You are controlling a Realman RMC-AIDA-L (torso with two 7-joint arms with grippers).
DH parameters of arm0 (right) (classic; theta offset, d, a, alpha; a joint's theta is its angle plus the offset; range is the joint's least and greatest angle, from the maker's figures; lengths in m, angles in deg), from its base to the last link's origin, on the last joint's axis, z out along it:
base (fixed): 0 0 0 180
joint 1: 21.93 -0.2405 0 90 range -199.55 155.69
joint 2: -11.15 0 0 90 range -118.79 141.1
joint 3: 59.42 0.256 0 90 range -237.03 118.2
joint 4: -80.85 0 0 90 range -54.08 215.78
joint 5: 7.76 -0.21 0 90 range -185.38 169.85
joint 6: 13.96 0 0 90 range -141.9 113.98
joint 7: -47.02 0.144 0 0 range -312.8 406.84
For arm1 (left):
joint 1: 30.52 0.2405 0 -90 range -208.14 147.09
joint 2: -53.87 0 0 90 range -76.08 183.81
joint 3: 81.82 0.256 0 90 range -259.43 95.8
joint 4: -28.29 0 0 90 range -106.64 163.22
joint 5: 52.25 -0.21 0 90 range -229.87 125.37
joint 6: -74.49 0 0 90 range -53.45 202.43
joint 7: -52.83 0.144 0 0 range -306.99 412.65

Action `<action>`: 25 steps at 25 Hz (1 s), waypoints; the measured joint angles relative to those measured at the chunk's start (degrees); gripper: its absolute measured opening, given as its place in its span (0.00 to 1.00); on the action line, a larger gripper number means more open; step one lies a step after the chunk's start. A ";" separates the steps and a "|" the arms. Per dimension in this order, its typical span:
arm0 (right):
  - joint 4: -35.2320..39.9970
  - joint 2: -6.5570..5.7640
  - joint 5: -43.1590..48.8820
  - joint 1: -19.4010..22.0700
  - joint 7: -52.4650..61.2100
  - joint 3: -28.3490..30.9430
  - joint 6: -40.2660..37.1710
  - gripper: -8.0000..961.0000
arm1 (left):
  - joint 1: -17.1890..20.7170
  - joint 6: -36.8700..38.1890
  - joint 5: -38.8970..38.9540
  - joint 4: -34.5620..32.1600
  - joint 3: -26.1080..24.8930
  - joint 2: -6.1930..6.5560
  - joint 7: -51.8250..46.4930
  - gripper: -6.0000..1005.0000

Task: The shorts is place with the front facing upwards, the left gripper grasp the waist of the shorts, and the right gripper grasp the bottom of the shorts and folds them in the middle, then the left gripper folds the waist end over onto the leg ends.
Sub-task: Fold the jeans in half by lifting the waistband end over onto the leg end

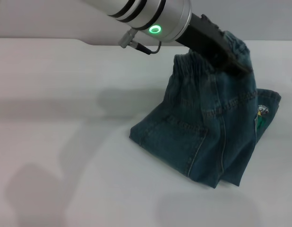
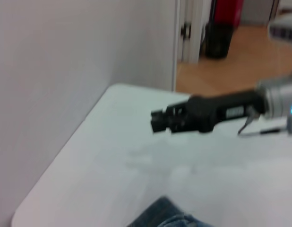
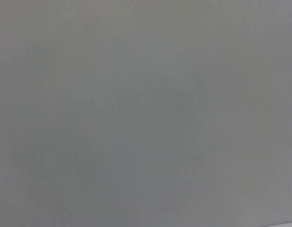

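Observation:
The blue-green denim shorts hang from their gathered waist, which is lifted above the table while the lower part lies bunched on it. My left gripper, on the green-lit arm, reaches in from the top and is shut on the waist. A colourful patch shows at the right edge. A corner of the shorts appears in the left wrist view. There my right gripper, on the blue-lit arm, hovers over the table well away from the cloth. The right wrist view shows only a plain grey surface.
The white table spreads to the left and front of the shorts. In the left wrist view a pale wall borders the table edge, with a doorway and wooden floor beyond.

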 joint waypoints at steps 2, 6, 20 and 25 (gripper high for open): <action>0.00 0.00 0.00 -0.13 0.00 -0.06 -0.04 0.37 | -0.71 1.26 -2.13 0.00 -0.01 -0.06 0.34 0.81; 0.01 0.03 0.00 -0.37 0.01 -0.17 -0.12 0.37 | -2.12 3.49 -5.86 -0.01 2.22 -0.21 1.28 0.83; -0.32 0.24 0.00 -1.13 0.44 -0.51 -0.24 0.37 | -3.22 0.17 -8.70 -1.54 15.60 -0.33 7.53 0.83; -0.79 0.35 -0.49 -1.22 0.46 -0.60 -0.60 0.37 | -2.83 -3.86 -12.51 -1.96 17.82 -0.33 9.26 0.83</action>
